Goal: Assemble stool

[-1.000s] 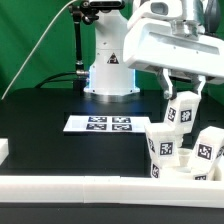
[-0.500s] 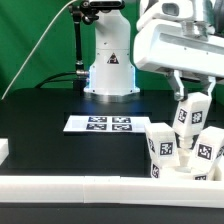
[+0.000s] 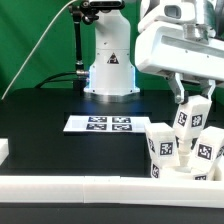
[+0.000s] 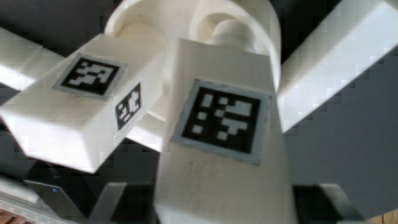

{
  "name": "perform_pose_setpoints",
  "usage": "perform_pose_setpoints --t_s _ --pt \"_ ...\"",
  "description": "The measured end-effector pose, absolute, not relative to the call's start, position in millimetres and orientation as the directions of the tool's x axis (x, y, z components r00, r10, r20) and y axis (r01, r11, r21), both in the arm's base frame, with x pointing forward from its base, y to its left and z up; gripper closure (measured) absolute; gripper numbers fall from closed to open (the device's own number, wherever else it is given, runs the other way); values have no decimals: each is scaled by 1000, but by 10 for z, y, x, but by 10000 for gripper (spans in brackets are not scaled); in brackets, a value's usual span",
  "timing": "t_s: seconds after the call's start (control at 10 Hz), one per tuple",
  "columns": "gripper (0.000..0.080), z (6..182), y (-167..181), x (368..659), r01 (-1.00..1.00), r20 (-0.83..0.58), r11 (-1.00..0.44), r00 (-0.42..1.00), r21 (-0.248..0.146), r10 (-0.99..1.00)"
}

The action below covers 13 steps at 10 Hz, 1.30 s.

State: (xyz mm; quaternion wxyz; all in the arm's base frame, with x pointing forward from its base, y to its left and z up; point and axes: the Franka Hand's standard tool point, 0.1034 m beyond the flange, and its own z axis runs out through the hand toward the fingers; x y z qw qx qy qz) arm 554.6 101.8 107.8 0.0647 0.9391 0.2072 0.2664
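My gripper (image 3: 191, 98) is shut on a white blocky stool leg (image 3: 190, 118) with a square tag and holds it upright at the exterior view's right. Below it, two more tagged legs (image 3: 160, 150) (image 3: 207, 148) stand up from the round white seat (image 3: 184, 171), which is mostly hidden behind them. In the wrist view the held leg (image 4: 222, 120) fills the middle between my gripper's (image 4: 217, 196) fingers (image 4: 111, 200). Another leg (image 4: 86, 95) lies beside it. Whether the held leg touches the seat is hidden.
The marker board (image 3: 99, 124) lies flat on the black table in the middle. A long white border bar (image 3: 90, 186) runs along the front edge, with a white block (image 3: 4, 149) at the exterior view's left. The robot base (image 3: 108, 60) stands at the back.
My gripper has carried the held leg toward the exterior view's right, over the seat between the two standing legs. It has barely moved in the last half second.
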Motion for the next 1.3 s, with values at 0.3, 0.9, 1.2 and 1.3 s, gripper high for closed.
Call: perform_pose_setpoints --t_s 0.3,0.9,1.2,1.3 --pt "472 1045 945 5561 364 465 -898 769 247 439" --pt "472 990 875 5511 358 473 -897 763 258 440" --pt "472 927 865 5457 361 466 -896 766 260 444" --pt "472 927 865 5456 361 466 -896 766 260 444"
